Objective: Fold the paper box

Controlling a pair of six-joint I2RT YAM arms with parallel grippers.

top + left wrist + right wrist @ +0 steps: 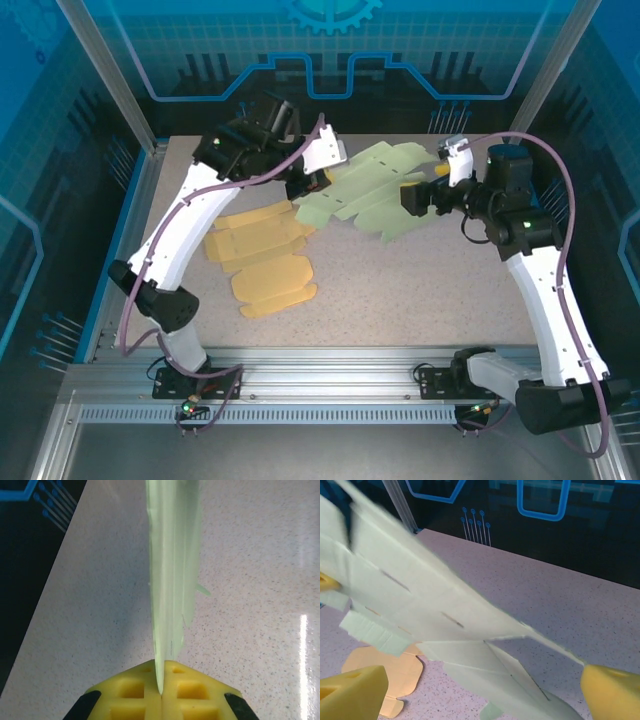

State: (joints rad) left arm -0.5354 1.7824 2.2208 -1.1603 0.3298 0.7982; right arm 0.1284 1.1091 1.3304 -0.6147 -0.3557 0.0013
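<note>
1. Left gripper clamps the edge of the green paper box, lifted over the table's far middle.
2. Right gripper gapes wide (holding nothing) beside it.
3. The box looks mostly flat; nearly all folding remains.

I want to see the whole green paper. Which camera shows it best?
The top camera: the green paper shows nearly whole. The left wrist camera sees it edge-on, pinched by the left gripper. The right wrist camera sees a blurred part.
</note>
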